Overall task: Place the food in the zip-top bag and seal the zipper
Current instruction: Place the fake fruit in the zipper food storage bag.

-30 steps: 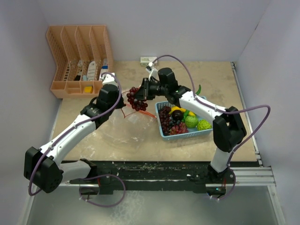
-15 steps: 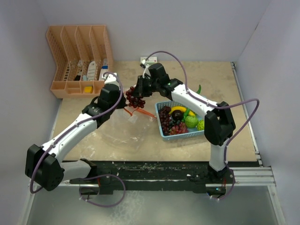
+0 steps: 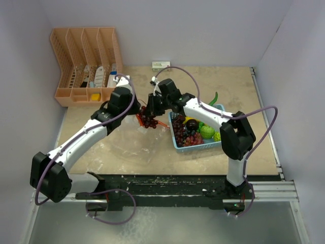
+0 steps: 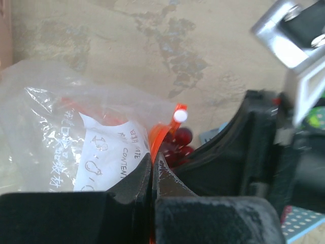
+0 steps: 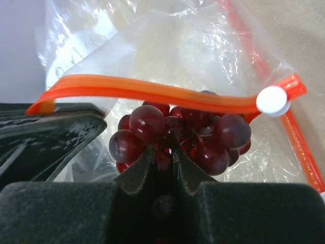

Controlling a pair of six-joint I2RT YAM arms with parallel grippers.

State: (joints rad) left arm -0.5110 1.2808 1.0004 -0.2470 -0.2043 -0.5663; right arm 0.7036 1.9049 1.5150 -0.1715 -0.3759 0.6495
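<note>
My right gripper (image 5: 165, 152) is shut on a dark red grape bunch (image 5: 183, 132) and holds it at the mouth of the clear zip-top bag (image 5: 152, 56), just under the orange-red zipper (image 5: 152, 91) with its white slider (image 5: 272, 100). My left gripper (image 4: 152, 161) is shut on the zipper strip (image 4: 158, 137) and lifts the bag's upper lip. In the top view the grapes (image 3: 148, 120) hang between both grippers above the bag (image 3: 132, 140). More food, purple grapes, green fruits and a banana, lies in the light-blue basket (image 3: 200, 148).
A peach slotted organiser (image 3: 86, 63) stands at the back left. A small white box (image 3: 160, 65) lies by the back wall. A green pepper tip (image 3: 215, 96) sticks out behind the basket.
My right gripper has carried the grape bunch down to the bag's mouth. My left gripper has shifted right, still holding the zipper edge up.
</note>
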